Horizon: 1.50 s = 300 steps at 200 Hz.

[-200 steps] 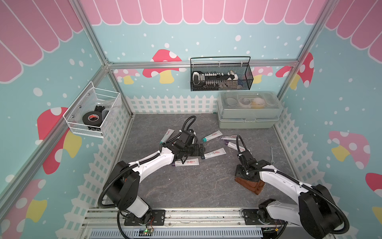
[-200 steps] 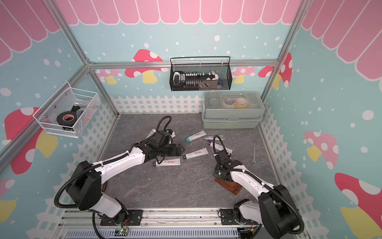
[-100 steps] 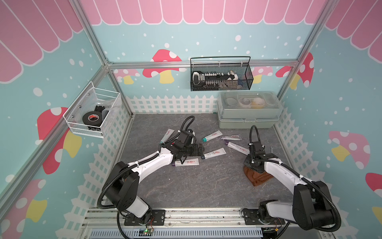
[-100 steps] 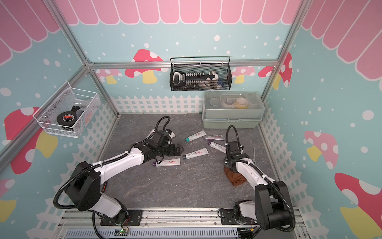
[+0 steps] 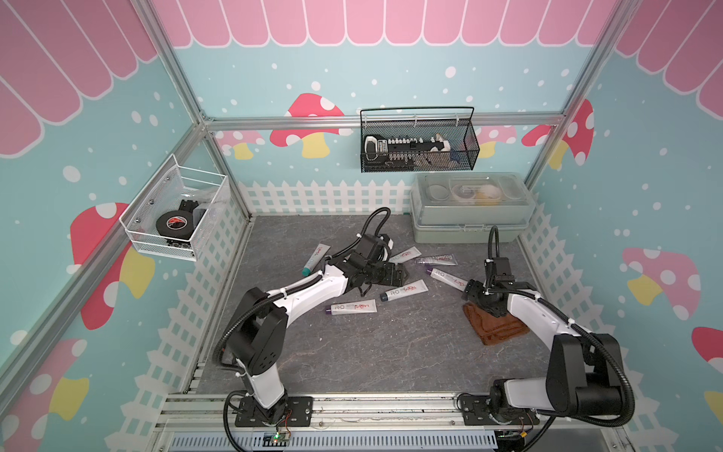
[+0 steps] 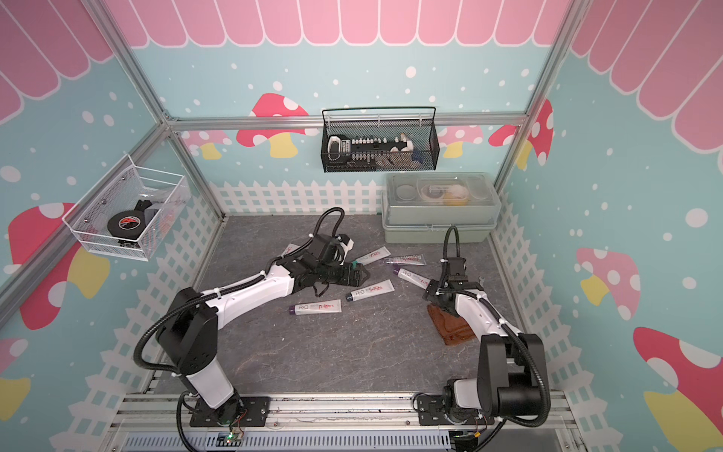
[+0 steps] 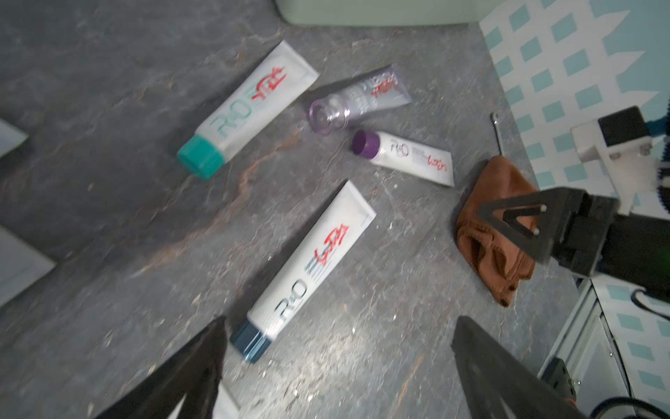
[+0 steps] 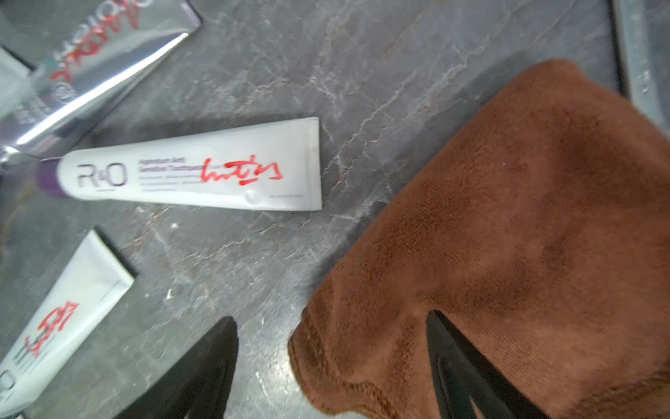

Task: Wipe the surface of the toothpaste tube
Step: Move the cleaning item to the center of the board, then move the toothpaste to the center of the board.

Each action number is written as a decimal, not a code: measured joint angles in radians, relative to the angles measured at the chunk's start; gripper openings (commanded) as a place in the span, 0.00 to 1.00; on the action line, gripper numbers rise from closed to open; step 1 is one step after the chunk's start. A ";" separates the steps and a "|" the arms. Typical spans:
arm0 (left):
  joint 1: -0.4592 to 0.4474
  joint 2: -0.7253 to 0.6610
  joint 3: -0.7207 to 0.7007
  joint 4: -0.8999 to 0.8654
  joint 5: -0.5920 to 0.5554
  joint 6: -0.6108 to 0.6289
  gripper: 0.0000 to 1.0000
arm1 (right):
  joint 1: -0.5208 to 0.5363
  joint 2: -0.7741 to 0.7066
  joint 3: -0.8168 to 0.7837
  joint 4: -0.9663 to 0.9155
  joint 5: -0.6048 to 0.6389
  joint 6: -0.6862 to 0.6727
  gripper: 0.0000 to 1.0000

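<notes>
Cloth (image 8: 507, 217), brown and rumpled, lies on the grey table (image 5: 371, 352) on your right side. The right gripper (image 8: 333, 362) stands low over its corner with jaws apart; one finger (image 8: 467, 370) is over the cloth, the other over bare table beside it; nothing is pinched between them, and you cannot tell whether they touch down.

The purple-capped tube (image 8: 188, 170) lies flat just beside the cloth but apart from it; its crimped end points at the cloth, its cap sits near the cap of the silver tube (image 7: 362, 98), and a red scrawl runs across its label; in both top views you find it (image 5: 448, 277) (image 6: 414, 278) just ahead of that gripper.

Your left gripper (image 7: 337, 381) hangs mid-table, jaws spread wide and empty; the dark-capped tube (image 7: 311, 261) lies below it, cap just beside one finger; the teal-capped tube (image 7: 246, 109) lies farther on, toward the box (image 5: 469, 219) at the back.
</notes>
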 measured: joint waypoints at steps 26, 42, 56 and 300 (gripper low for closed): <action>-0.019 0.144 0.187 -0.048 0.024 0.060 0.96 | 0.000 -0.137 0.002 -0.034 0.006 -0.010 0.83; -0.034 0.230 0.291 -0.069 0.050 0.097 0.96 | 0.000 -0.220 0.004 -0.050 0.009 -0.010 0.82; -0.048 0.304 0.378 -0.092 0.084 0.131 0.96 | 0.000 -0.280 0.009 -0.065 0.010 -0.010 0.82; -0.097 0.853 1.099 -0.302 0.227 0.295 0.98 | 0.000 -0.537 -0.037 -0.144 -0.048 -0.006 0.79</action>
